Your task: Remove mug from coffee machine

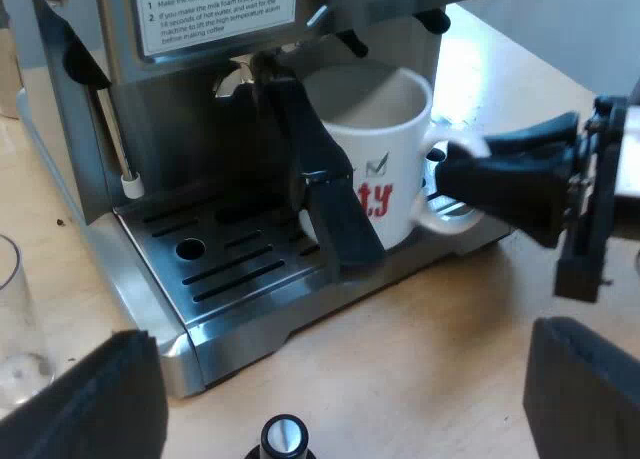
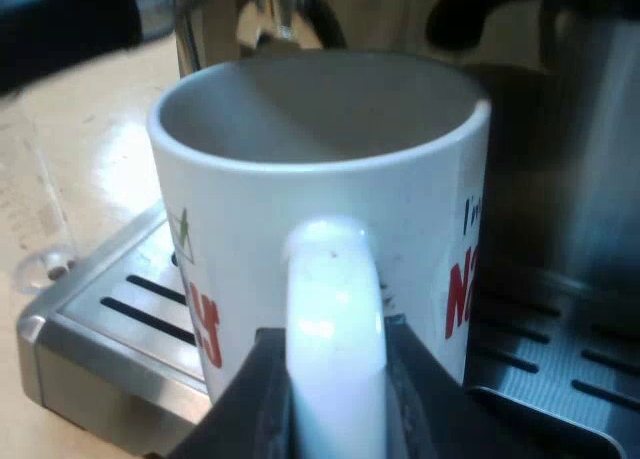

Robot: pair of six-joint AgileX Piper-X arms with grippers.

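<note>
Right wrist view, and we are tight in on the mug [image 2: 320, 179]: white, red lettering on its wall, upright, nothing to see inside it. The right tool [image 2: 335, 404] has its two black fingers [image 2: 265, 399] closed in on the mug's handle [image 2: 335, 309], one on each side, pressed against it with no gap showing. That is a firm hold on the handle. The mug itself stands on the slotted drip tray [image 2: 90, 299] of the espresso machine [image 2: 590, 179], right under the spout at the machine's front.

Over to the left wrist view, same story from farther off: the right tool comes in level at the mug's handle, and the mug sits at the far end of the tray. The metal holder [image 1: 240, 74] is locked into the machine's front, and its dark handle [image 1: 325, 179] slants down across the near wall of the mug. Whether the two touch, I cannot tell. A thin steam wand [image 1: 112, 129] with a white tip hangs at the tray's other end.

The left tool [image 1: 345, 344] hovers over the worktop [image 1: 420, 359], near the tray's near edge and well apart from the mug, fingers spread wide with nothing between them. A measuring glass [image 1: 15, 319] stands on the worktop near one finger, and a black knob [image 1: 285, 437] with a bright middle sits just below the tool.
</note>
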